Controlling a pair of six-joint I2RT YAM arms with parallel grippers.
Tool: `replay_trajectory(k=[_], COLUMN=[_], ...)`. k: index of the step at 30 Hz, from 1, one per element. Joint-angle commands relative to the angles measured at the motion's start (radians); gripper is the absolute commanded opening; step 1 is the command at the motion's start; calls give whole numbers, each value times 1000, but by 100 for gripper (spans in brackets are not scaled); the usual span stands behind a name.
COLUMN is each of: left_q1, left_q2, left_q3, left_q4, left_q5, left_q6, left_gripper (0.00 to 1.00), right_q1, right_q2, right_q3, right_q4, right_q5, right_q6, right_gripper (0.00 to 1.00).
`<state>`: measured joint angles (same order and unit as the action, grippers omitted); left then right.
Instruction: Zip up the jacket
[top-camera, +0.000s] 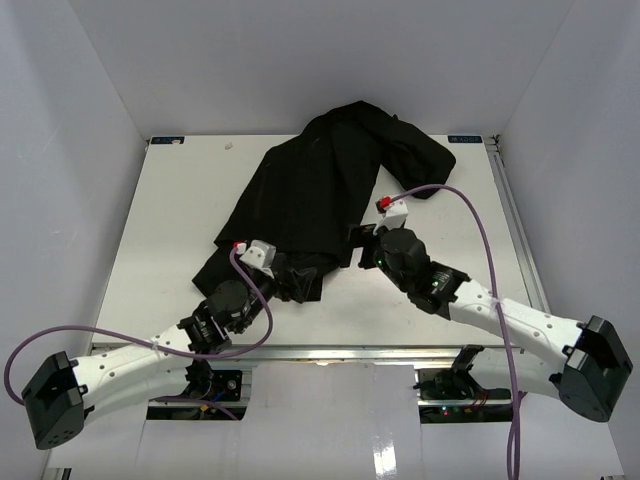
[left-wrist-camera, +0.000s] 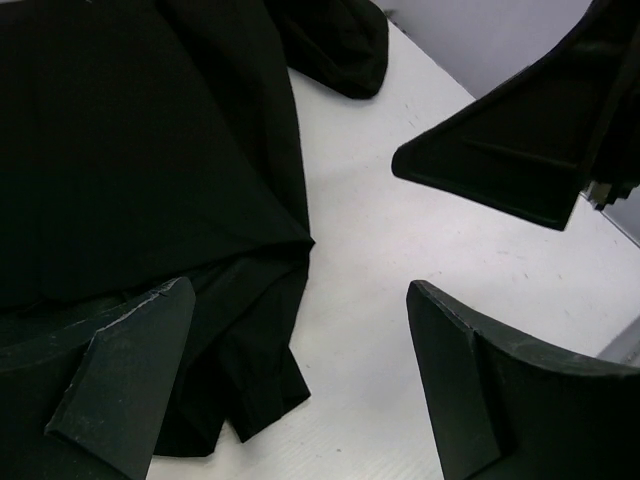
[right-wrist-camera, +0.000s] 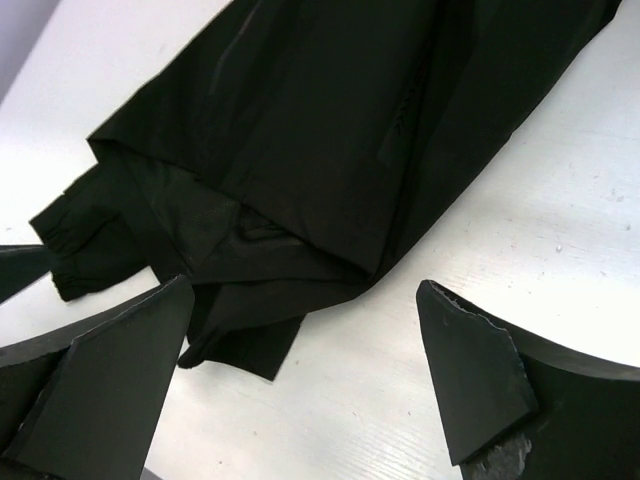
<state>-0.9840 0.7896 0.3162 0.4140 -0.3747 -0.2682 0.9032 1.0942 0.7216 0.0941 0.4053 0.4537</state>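
The black jacket (top-camera: 325, 185) lies crumpled on the white table, collar end far right and hem end near the grippers. My left gripper (top-camera: 297, 282) is open at the hem's near corner. In the left wrist view, the gripper (left-wrist-camera: 300, 288) straddles the hem edge (left-wrist-camera: 250, 385), with its left finger (left-wrist-camera: 125, 380) over the fabric and its right finger (left-wrist-camera: 480, 390) over bare table. My right gripper (top-camera: 356, 246) is open at the jacket's near right edge. In the right wrist view, the gripper (right-wrist-camera: 305, 283) faces the folded hem (right-wrist-camera: 250, 340). The zipper slider is not visible.
The white table (top-camera: 170, 220) has bare room left and right of the jacket. White walls enclose three sides. A metal rail (top-camera: 515, 210) runs along the right edge. Purple cables (top-camera: 470, 215) loop over both arms. The right gripper's finger (left-wrist-camera: 520, 150) shows in the left wrist view.
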Motion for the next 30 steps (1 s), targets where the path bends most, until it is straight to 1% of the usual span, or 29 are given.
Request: replay_trajectory(k=[1,2,5,9,10,11,14,18,21,23,25,29,30], left_q1=[-2,-2,-3,-4,-2,-2,-4,-3,-4,-3,-3,-2,-2], left_q2=[-99,-113,-120,-83,-78,-72,-69,-79,-71,-59,-47,-45,-46], left_q3=[-35,-39,-41,-25,-22,-19,-14,-25,-24,-19,-13,-12,-13], left_q4=[-37,-41,-41,-55,-60,-64,-70,-55,-49,-49,-50,-50,-49], left_q5=[-134,-141,-149,-170,-171,-177,-191,-182,-173,-173,-173,-169,-167], left_q6=[-33,-35,-37,-43,-45,-45,-48,-44,-41,-40,-41,-40,-40], left_gripper=[98,98,98,98,98,98,98,98,98,98,98,98,98], right_q1=[-2,-2,-3,-1,-3,-3,-12,-24,-24,-24,-24,-25,-24], right_q2=[118,164,290,409,462,463,576,659,706,723,748,782,787], right_q3=[111,140,203,281,297,313,381,450,466,464,471,489,491], right_q4=[10,13,15,26,24,24,6,-25,-39,-37,-40,-46,-45], right_q5=[-1,-8,-16,-3,7,16,67,114,139,165,187,201,196], right_q6=[93,103,135,132,126,117,64,29,25,27,18,3,1], right_gripper=[94,90,83,81,80,80,77,74,74,76,75,69,65])
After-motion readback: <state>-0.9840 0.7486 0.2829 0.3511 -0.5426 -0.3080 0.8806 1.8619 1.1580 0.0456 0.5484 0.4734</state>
